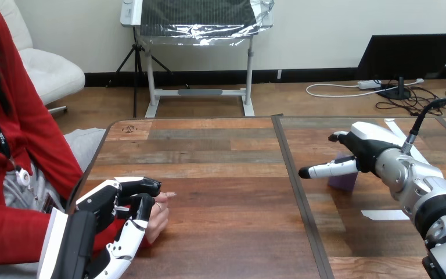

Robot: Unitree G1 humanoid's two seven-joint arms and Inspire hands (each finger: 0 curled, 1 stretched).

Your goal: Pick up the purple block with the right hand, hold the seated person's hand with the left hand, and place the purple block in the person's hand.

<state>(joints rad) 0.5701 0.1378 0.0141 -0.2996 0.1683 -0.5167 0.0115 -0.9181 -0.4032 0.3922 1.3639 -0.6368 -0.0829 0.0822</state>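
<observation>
The purple block (344,179) stands on the right half of the wooden table (226,174). My right hand (364,152) is right over and against it, hiding its top. The thumb (325,170) lies straight across the block's front and sticks out to the left, and the other fingers reach over its far side without closing on it. At the lower left, my left hand (113,206) is held half-curled and empty, well above the table, in front of my view of the person's hand (160,214), which rests on the table near the left edge. The person's hand holds nothing that I can see.
A dark seam (295,180) runs front to back between the two table halves. White tape strips lie on the right half, one (384,214) near my right forearm and one (396,127) behind the hand. The person sits at the left edge.
</observation>
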